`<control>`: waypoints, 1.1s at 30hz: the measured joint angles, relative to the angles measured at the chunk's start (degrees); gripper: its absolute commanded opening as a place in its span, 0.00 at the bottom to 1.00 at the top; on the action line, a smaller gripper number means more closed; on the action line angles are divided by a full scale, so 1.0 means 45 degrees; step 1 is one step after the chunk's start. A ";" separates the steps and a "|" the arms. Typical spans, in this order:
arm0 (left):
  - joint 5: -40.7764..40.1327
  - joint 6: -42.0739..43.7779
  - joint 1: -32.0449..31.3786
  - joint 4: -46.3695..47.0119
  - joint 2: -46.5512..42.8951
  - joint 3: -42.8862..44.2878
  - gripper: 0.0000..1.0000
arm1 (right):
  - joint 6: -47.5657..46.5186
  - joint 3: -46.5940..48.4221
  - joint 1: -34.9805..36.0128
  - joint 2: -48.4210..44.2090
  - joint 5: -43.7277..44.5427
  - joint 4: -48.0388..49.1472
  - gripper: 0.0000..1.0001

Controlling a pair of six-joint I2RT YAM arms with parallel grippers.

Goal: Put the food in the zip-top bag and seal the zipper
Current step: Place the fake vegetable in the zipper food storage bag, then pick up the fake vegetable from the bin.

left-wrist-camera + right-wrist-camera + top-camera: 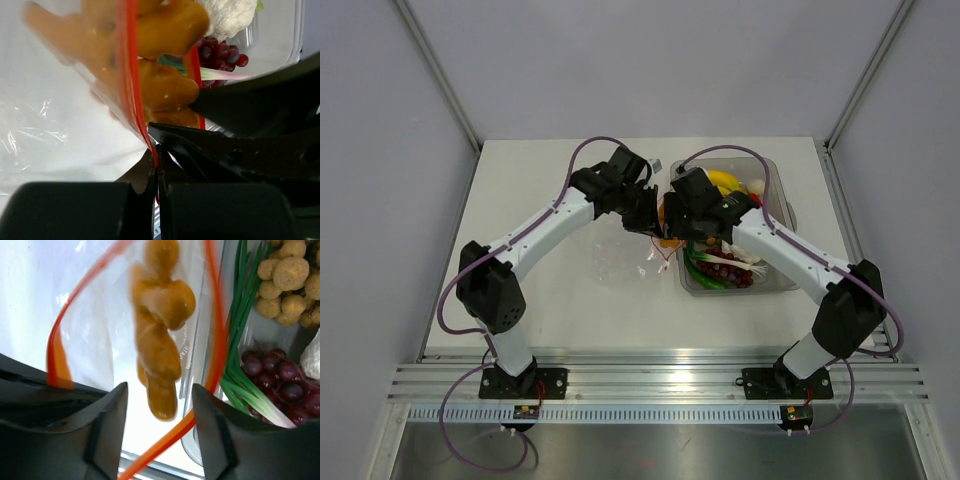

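My left gripper (159,170) is shut on the red zipper (131,75) of the clear zip-top bag (625,262) and holds its mouth up. My right gripper (160,405) stands open just above that mouth. Blurred orange food pieces (160,340) hang inside the zipper loop (216,340), touching neither finger. The same orange pieces (167,30) show through the bag in the left wrist view. In the top view both grippers, left (645,215) and right (682,232), meet beside the tub.
A clear rigid tub (775,180) to the right of the bag holds green onions (237,340), dark red grapes (280,380), a brown ball cluster (287,280), a white bulb (227,15) and yellow bananas (722,180). The bag's lower part lies on the white table (540,200).
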 measured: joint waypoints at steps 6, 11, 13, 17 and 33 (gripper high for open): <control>0.0015 0.0146 0.0087 -0.0160 -0.0015 0.0000 0.00 | -0.0350 -0.0005 -0.0049 -0.0233 0.0160 -0.0578 0.65; 0.0044 0.0141 0.0117 -0.0034 -0.0015 0.0010 0.00 | -0.0413 0.0010 -0.0044 -0.1428 0.0753 -0.0651 0.61; 0.0053 0.0131 0.0155 -0.0015 -0.0015 0.0029 0.00 | -0.0457 0.0024 -0.0087 -0.2132 0.1171 -0.0767 0.61; 0.0058 0.0058 0.0325 0.0029 -0.0015 0.0078 0.00 | -0.0520 0.0087 -0.0942 -0.3371 0.1719 -0.0899 0.61; -0.0015 -0.0544 0.0733 0.0024 -0.0015 0.0087 0.00 | 0.0908 -0.1647 -0.7067 -0.1273 0.2045 0.1836 0.64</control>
